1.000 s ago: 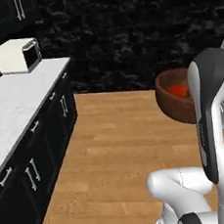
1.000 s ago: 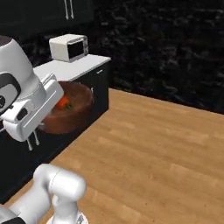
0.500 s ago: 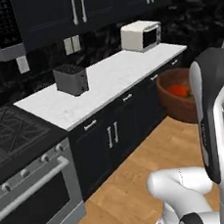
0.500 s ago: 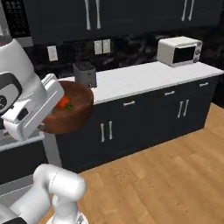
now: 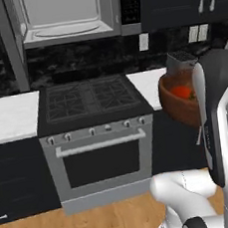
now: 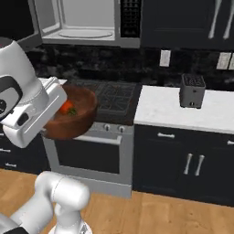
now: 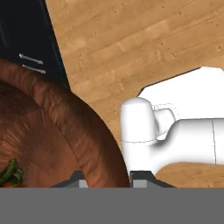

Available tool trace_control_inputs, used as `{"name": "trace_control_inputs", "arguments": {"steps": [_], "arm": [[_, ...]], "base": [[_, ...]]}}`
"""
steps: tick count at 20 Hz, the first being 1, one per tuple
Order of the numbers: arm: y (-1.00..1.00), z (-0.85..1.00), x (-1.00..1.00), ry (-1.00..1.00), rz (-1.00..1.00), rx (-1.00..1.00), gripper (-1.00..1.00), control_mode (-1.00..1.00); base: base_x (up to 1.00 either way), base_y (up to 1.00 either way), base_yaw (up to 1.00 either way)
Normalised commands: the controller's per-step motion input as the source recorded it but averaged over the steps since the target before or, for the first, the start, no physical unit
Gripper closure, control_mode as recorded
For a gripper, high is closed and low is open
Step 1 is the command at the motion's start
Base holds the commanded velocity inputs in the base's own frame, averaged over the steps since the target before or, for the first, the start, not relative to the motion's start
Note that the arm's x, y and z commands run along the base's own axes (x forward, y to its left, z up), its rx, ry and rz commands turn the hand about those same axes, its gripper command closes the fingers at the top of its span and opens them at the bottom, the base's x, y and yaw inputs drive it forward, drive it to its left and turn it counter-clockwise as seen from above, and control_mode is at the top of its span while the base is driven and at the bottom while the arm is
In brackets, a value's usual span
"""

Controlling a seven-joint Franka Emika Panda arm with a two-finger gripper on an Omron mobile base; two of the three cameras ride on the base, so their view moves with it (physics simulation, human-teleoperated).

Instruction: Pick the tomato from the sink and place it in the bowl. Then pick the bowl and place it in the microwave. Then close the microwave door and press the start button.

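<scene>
- Clamped on the rim of the bowl (image 7: 87, 144) is the gripper (image 7: 105, 181) — its two dark fingertips are seen straddling the wooden wall in the hand view, one inside and one outside.
- The bowl is held up in the air in front of the stove (image 5: 92, 101), clear of the counter (image 6: 183, 112) and of the wooden floor (image 7: 144, 39) below.
- The tomato (image 6: 67, 108) is seen lying inside the bowl, red-orange against the brown wood, with a bit of green stem showing.
- The microwave (image 5: 67, 16) is mounted above the stove — its pale cavity and round turntable are exposed.
- The microwave door (image 5: 8, 43) is swung wide open to the left side.
- A dark toaster (image 6: 192, 90) is stood on the counter to the right of the stove, well apart from the bowl.
</scene>
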Motion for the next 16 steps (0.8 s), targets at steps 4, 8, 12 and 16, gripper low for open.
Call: {"name": "trace_control_inputs", "arguments": {"steps": [4,8,12,16], "arm": [[0.00,0.00,0.00,0.00,0.00,0.00,1.00,1.00],[0.00,0.00,0.00,0.00,0.00,0.00,1.00,1.00],[0.00,0.00,0.00,0.00,0.00,0.00,1.00,1.00],[0.00,0.00,0.00,0.00,0.00,0.00,1.00,1.00]], "base": [[0.00,0.00,1.00],[0.06,-0.46,0.81],[0.24,-0.66,0.68],[0.61,-0.94,0.46]]}}
